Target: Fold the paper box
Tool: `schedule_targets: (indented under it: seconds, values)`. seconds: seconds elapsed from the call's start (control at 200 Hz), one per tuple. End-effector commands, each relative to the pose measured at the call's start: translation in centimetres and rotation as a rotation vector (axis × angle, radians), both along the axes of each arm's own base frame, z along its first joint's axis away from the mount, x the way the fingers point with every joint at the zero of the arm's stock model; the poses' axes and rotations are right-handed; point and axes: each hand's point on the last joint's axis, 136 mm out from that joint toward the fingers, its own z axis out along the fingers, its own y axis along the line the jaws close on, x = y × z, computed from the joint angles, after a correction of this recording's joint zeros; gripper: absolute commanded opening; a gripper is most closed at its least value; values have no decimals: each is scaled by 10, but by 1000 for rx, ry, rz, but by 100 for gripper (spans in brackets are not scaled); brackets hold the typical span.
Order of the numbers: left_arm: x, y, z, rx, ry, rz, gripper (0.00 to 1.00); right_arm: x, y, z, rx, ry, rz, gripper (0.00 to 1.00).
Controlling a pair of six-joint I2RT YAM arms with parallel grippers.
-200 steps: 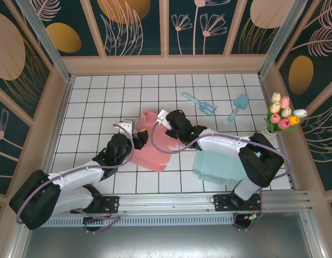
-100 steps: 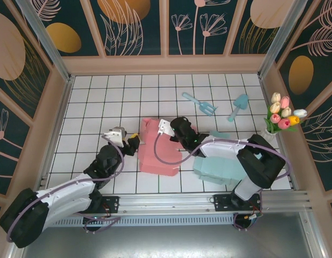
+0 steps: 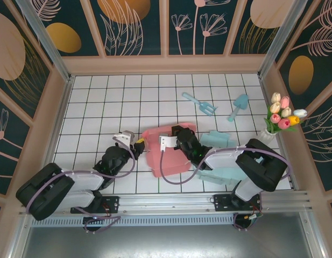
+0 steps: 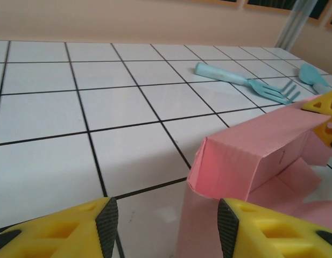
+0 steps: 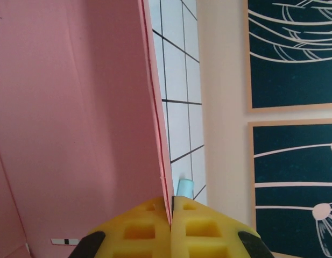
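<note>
Left jaws stand half open, left pads [image 4: 107, 217] with nothing between them. They now sit just beside the left edge of the pink paper box [image 3: 153, 154].

Right jaws are clamped on a thin panel edge of the box; the wrist view shows the sheet pinched between the right pads [image 5: 200, 228].

The box has swung round and slid toward us over the last second. It now lies mid-worktop [image 3: 101, 107] between the two arms, with one side wall folded up and loose flaps flat in front of it.

Our read: first wall is up and the right arm alone holds it. Left needs a fresh grip for the next flap, and if right slips the wall may flop.

A pale blue box [image 3: 222, 140] lies flat just right of the pink one. The teal fork [image 3: 199, 104] and scoop [image 3: 238, 107] sit well apart.
</note>
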Motion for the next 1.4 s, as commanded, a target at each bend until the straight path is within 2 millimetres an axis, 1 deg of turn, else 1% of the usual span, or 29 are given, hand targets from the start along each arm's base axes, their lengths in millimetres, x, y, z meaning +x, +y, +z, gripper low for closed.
schedule_targets:
  seconds: [0.0,0.05,0.155,0.275,0.395,0.535,0.641,0.731,0.776,0.816,0.871,0.991,1.091,1.206,1.241,1.251,1.261,1.326,1.356,1.396]
  values:
    - [-4,-12,12,-18,-81,-87,52,0,6,10,18,-54,21,0]
    - [-7,-17,9,-17,-80,-119,51,1,5,7,10,-48,19,0]
    - [-11,-26,11,-38,-89,-173,51,1,6,3,6,-40,21,0]
    - [-3,-29,14,-48,-79,-154,49,1,8,2,11,-32,25,0]
    - [6,-36,8,-45,-55,-152,44,0,8,1,23,-32,23,0]
    - [6,-44,4,-68,-45,-177,39,-1,9,-2,27,-33,21,0]
    - [9,-47,2,-81,-37,-180,37,-3,10,-6,14,-40,24,0]
    - [14,-49,-2,-81,-24,-166,37,-5,11,-9,3,-58,27,0]
    - [17,-50,-4,-82,-19,-158,40,-6,11,-11,-6,-63,24,0]
    - [20,-49,-6,-81,-13,-141,43,-6,12,-12,-11,-66,22,0]
    - [23,-48,-9,-74,-10,-120,44,-7,13,-14,-13,-65,22,0]
    - [34,-43,-15,-38,-3,-34,43,-8,14,-16,-11,-59,22,0]
    - [40,-37,-15,-8,-15,37,41,-9,15,-16,-6,-56,24,0]
    - [47,-39,-13,12,-27,76,40,-9,16,-16,-6,-54,26,0]
    - [50,-40,-11,24,-37,96,40,-10,16,-15,-4,-55,26,0]
    - [50,-40,-19,46,-22,100,39,-10,16,-15,-4,-55,25,0]
    - [51,-40,-21,57,-21,106,39,-10,16,-15,-3,-55,26,0]
    - [56,-42,-26,109,-23,145,36,-10,16,-16,-3,-52,26,0]
    - [58,-40,-28,131,-22,174,33,-10,16,-15,-3,-52,24,0]
    - [61,-36,-30,153,-22,220,26,-10,15,-16,-5,-52,20,0]
